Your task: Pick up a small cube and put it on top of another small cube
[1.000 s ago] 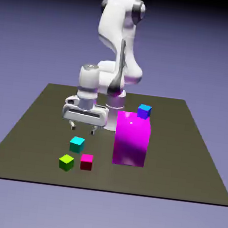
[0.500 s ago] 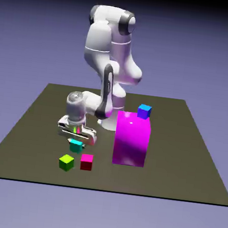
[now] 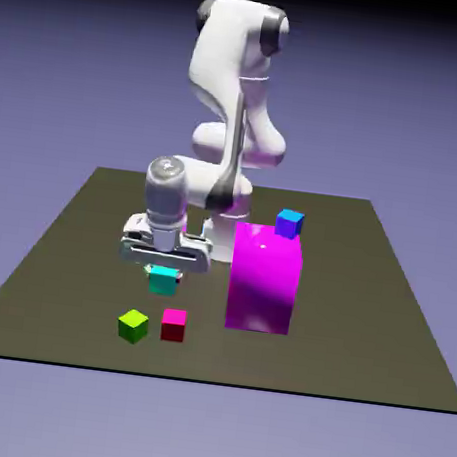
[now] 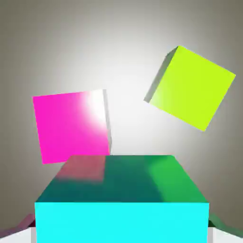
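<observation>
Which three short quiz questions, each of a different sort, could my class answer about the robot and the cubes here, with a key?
1. True or false: the blue cube sits on top of the big magenta block.

2. Multiple choice: which cube is between the tips of the gripper?
a) the lime-green cube
b) the turquoise cube
c) the blue cube

3. Fill in the blank: in the exterior view, the small cube just right of the lime-green cube is coloured ____.

Key: 1. true; 2. b, the turquoise cube; 3. pinkish red, the cube on the table.
</observation>
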Tool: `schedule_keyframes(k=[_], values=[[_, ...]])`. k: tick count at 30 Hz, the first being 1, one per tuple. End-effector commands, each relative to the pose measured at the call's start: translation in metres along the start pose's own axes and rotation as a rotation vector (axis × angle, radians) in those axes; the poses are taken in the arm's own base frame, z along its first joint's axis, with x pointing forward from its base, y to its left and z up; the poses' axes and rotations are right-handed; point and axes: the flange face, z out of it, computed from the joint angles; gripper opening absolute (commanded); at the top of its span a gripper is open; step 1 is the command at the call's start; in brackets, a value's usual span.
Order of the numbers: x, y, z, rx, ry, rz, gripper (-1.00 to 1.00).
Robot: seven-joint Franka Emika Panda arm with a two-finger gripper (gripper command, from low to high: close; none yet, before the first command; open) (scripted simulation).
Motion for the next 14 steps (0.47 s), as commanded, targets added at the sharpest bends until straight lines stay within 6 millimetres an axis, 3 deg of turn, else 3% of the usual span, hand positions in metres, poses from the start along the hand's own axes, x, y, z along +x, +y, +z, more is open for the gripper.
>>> schedule_keyframes(k=[1,2,7,8,9,14], values=[[0.003,0.003,-0.001,0.0,0.0,0.007,-1.0],[0.003,0.003,-0.001,0.0,0.0,0.007,-1.0],[0.005,0.001,0.069,0.0,0.0,0.007,-1.0],[0.005,0.001,0.069,0.0,0.0,0.007,1.0],[0.005,0.001,0.069,0.0,0.0,0.007,1.0],[0.003,0.003,-0.001,0.0,0.0,0.007,1.0]])
